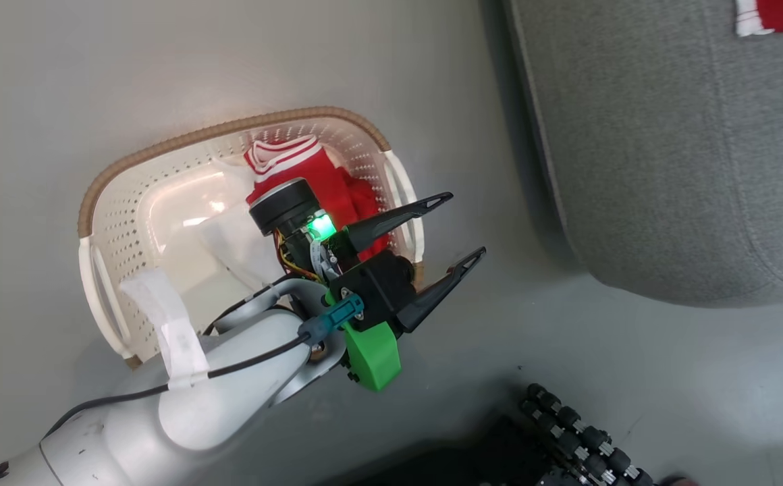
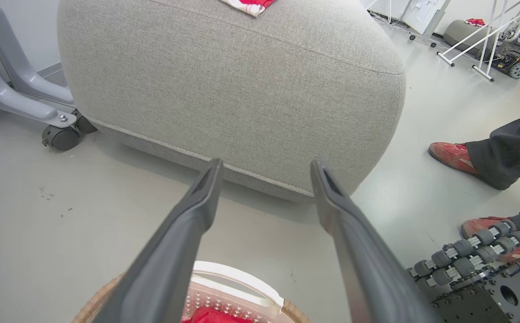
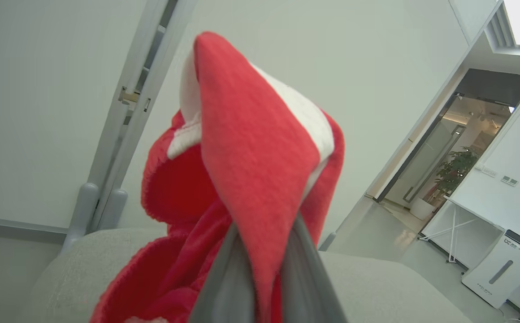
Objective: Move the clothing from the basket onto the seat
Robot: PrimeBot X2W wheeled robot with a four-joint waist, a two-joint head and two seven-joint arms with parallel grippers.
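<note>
The cream basket (image 1: 229,128) stands on the floor with one red garment with white stripes (image 1: 327,179) bunched at its right end. My left gripper (image 1: 466,224) hovers open and empty over the basket's right handle, its fingers pointing toward the grey seat (image 1: 668,169). From the left wrist, the open left gripper (image 2: 266,163) faces the seat's side (image 2: 224,80), with the basket rim (image 2: 237,273) and red cloth (image 2: 215,316) below. My right gripper (image 3: 266,255) is shut on the second red-and-white garment (image 3: 251,148), held just above the seat (image 3: 376,287). A corner of red-and-white cloth (image 1: 776,17) shows on the seat's top.
A person's feet in red shoes (image 2: 452,157) stand on the floor right of the seat. A grey wheeled stand leg (image 2: 58,134) sits by the seat's left side. My base with its black rollers (image 1: 580,432) lies near the basket. Bare grey floor separates basket and seat.
</note>
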